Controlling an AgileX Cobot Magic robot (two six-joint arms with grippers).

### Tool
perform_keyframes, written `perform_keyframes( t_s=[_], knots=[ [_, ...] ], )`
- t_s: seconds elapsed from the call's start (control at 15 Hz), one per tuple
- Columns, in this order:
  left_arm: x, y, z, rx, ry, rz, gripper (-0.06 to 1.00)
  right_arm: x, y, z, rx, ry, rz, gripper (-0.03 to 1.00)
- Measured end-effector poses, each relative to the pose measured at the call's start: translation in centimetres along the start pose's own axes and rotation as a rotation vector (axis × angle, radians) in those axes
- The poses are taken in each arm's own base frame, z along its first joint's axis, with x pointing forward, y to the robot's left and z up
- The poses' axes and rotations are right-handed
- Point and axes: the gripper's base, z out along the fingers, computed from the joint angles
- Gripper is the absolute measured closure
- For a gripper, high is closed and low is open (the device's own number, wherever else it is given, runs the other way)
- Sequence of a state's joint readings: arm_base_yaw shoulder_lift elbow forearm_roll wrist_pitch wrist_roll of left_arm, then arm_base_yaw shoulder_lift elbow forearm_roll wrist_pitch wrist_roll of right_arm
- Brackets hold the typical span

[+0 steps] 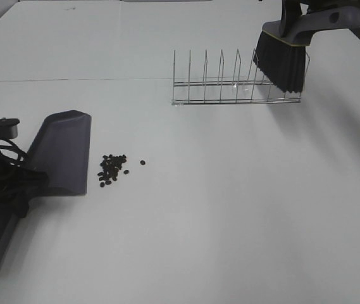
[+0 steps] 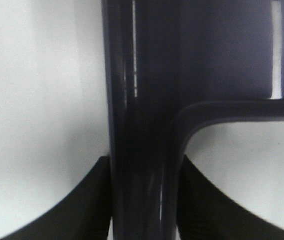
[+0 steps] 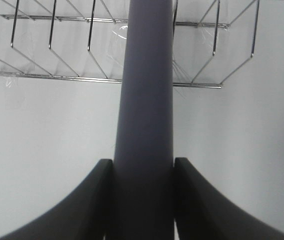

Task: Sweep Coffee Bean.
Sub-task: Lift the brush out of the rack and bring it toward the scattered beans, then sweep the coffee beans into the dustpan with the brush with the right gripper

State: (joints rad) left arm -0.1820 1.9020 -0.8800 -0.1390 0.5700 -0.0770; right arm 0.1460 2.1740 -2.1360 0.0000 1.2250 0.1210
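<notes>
The coffee beans (image 1: 112, 168) lie in a loose cluster on the white table, with one stray bean (image 1: 142, 163) just to the right. The dark dustpan (image 1: 62, 152) lies flat to their left, its open edge close to the cluster. My left gripper (image 1: 12, 183) is shut on the dustpan's handle (image 2: 142, 150). My right gripper (image 3: 144, 170) is shut on the grey handle (image 3: 146, 100) of the brush (image 1: 282, 60). It holds the brush in the air at the back right, black bristles down, over the right end of the wire rack (image 1: 230, 85).
The wire rack with several upright dividers stands at the back centre, also in the right wrist view (image 3: 57, 45). A seam line crosses the table behind the dustpan. The table's white surface (image 1: 243, 209) spreads to the right of the beans.
</notes>
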Motion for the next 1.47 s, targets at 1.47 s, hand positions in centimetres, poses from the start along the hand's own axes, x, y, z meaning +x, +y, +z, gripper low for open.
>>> perform_keyframes(
  t_s=[1.47],
  knots=[
    [0.8,-3.8,-0.2,-0.213,0.097,0.083,0.62,15.3,19.9,9.8,0.167,-0.014,-0.558,0.6]
  ],
)
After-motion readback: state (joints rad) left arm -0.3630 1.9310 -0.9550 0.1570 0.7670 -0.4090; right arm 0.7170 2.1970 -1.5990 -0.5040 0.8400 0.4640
